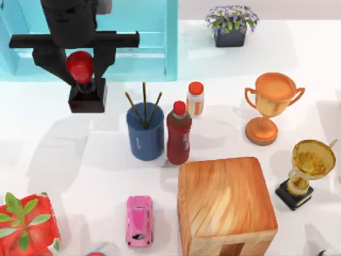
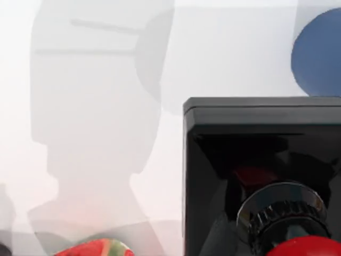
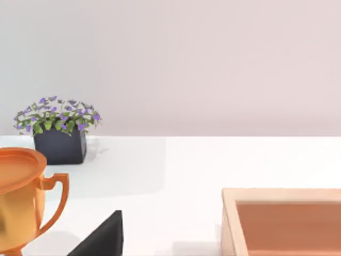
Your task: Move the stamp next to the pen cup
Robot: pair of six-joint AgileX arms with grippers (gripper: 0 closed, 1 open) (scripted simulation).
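Observation:
The stamp (image 1: 87, 100) has a black square base and a glossy red knob. My left gripper (image 1: 82, 76) comes down over it at the table's back left, its black fingers shut on either side of the knob. Its shadow lies offset on the white table (image 1: 96, 160), so the stamp hangs above the surface. In the left wrist view the stamp's base (image 2: 256, 138) is close up, with the pen cup (image 2: 319, 58) beyond it. The pen cup (image 1: 145, 133) is dark blue, holds three brown pencils, and stands to the stamp's right and a little nearer the front.
A dark red bottle (image 1: 178, 136) touches the cup's right side, with a small white bottle (image 1: 195, 100) behind it. A wooden block (image 1: 226, 205), two trophies (image 1: 270, 106) (image 1: 306, 170), a pink toy car (image 1: 139, 221), a red planter (image 1: 26, 226), a flower pot (image 1: 231, 25) and a turquoise box (image 1: 154, 48) stand around.

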